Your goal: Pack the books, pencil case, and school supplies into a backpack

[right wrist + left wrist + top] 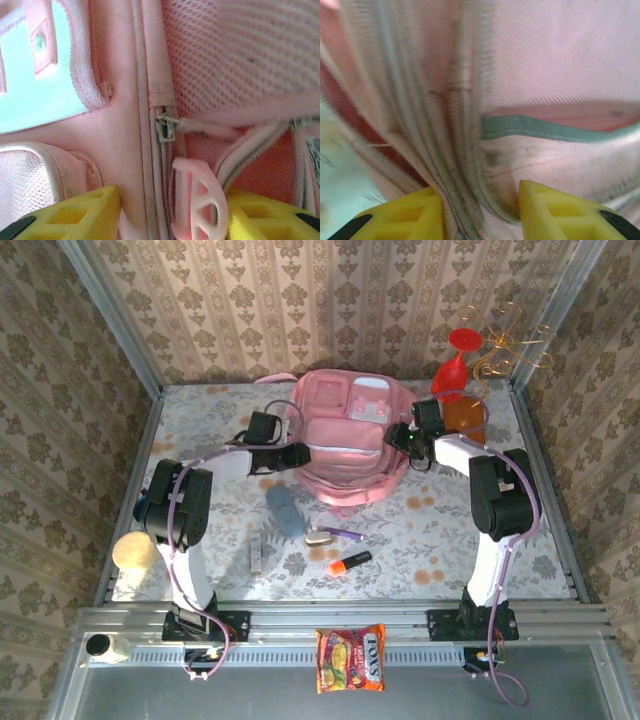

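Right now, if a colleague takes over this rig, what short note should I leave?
Left gripper: jaws apart, astride a zip seam of the backpack.
Right gripper: jaws apart around the pink zip pull.
On the table, in front of the backpack: pencil case, marker, purple pen, beige piece, pale stick.
Done: none of these packed.
Left: probably open the zip, then pack them all.
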